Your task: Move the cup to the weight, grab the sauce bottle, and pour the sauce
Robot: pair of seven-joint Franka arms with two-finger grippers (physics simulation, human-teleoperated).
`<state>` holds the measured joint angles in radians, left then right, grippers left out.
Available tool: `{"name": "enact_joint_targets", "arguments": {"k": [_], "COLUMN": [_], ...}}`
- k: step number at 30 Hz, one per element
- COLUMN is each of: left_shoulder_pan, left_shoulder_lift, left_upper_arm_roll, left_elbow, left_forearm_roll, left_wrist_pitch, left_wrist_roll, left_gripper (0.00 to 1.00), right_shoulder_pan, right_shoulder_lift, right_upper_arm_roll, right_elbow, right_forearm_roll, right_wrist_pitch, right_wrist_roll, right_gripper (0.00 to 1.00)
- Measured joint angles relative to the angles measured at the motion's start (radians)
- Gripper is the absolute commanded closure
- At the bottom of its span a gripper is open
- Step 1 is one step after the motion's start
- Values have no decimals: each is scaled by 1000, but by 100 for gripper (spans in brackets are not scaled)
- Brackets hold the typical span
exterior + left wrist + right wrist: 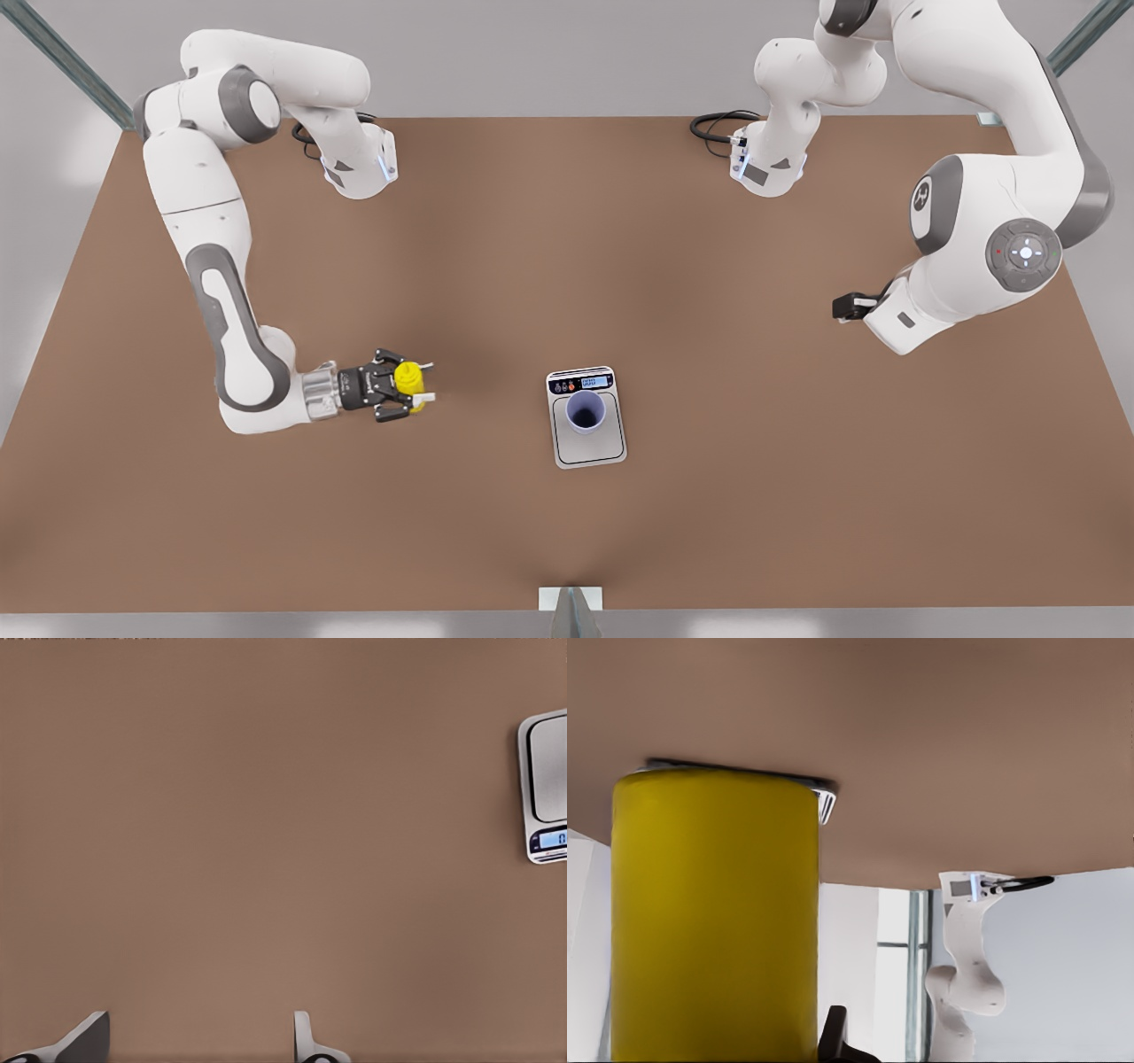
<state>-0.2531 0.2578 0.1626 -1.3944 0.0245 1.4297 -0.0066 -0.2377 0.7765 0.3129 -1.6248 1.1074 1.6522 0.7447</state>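
Observation:
The lavender-blue cup (585,412) stands upright on the plate of the weight (592,450), near its display end, in the middle of the table. The yellow sauce bottle (407,377) is at the front view's left, well apart from the weight, with my right gripper (413,390) shut on it. In the right wrist view the sauce bottle (713,912) looms close, and a corner of the weight (824,802) peeks from behind it. My left gripper (846,307) hangs at the front view's right, open and holding nothing. Its fingertips (89,1036) stand wide apart over bare table, with the weight (545,788) off to one side.
The brown table (753,496) stretches wide around the weight. Both arm bases with black cables (718,124) sit at the far edge. A small bracket (570,601) stands at the near edge. The other arm (966,974) shows far off in the right wrist view.

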Motion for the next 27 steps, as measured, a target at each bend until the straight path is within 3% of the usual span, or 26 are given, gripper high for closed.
{"name": "enact_joint_targets", "arguments": {"k": [8,18,19,20,21,23,27], "left_shoulder_pan": [0,0,0,0,0,0,-1], "left_shoulder_lift": [0,2,2,2,2,2,2], "left_upper_arm_roll": [0,0,0,0,-1,-2,-2], "left_elbow": [2,0,0,0,0,0,0], "left_forearm_roll": [0,0,0,0,0,0,0], "left_wrist_pitch": [-5,-5,-5,-5,-5,-5,-5], "left_wrist_roll": [-4,3,3,4,4,3,-2], "left_gripper": [0,0,0,0,0,0,0], "right_shoulder_pan": [-143,-138,-138,-137,-134,-131,-129], "right_shoulder_lift": [115,193,195,199,202,208,206], "right_upper_arm_roll": [-1,-52,-56,-56,-56,-56,-57], "right_elbow": [-2,9,6,7,5,4,2], "right_forearm_roll": [-11,-41,-40,-36,-28,-11,17], "right_wrist_pitch": [-147,-186,-185,-182,-175,-160,-140], "right_wrist_roll": [-146,-235,-237,-229,-225,-224,-221], "right_gripper": [79,79,67,32,15,0,0]}}
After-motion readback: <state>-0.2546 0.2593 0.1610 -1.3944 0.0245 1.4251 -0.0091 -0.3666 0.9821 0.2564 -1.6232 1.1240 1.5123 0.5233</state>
